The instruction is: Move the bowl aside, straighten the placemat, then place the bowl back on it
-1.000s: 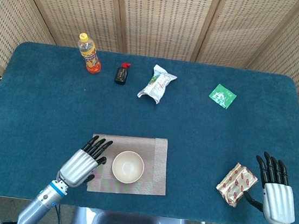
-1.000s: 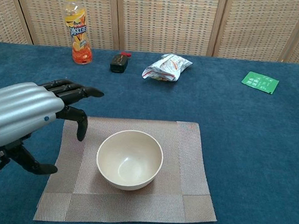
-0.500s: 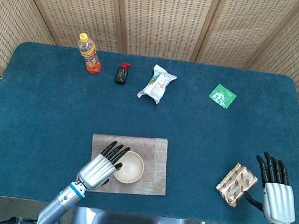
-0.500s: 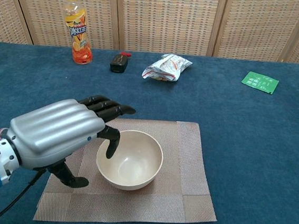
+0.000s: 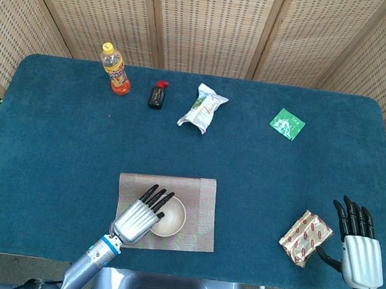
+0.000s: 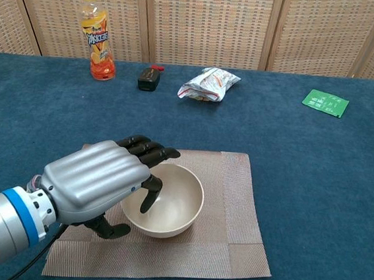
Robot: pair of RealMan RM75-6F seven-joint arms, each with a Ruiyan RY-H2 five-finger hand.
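My left hand hangs over the near-left rim of the bowl. Its dark fingers reach out flat across the rim, while one fingertip dips down inside the bowl and the thumb curls under, outside the wall, low at the near-left. Whether thumb and fingertip actually clamp the wall, I cannot tell from either view. In the head view my left hand covers the left part of the bowl.

The bowl stands upright on the placemat, roughly at the mat's middle. The placemat lies near the front edge of the blue table, its edges slightly askew to the table's edge.

My right hand hovers palm-down above the front right corner of the table, fingers extended side by side with small gaps, holding nothing. Just beside it, to its left, lies a red-and-gold foil packet; the thumb points toward the packet.

Along the far side of the table, left to right: an orange drink bottle standing upright, a small black object with a red cap, a crumpled white snack bag, and a flat green packet, each well apart from the placemat.
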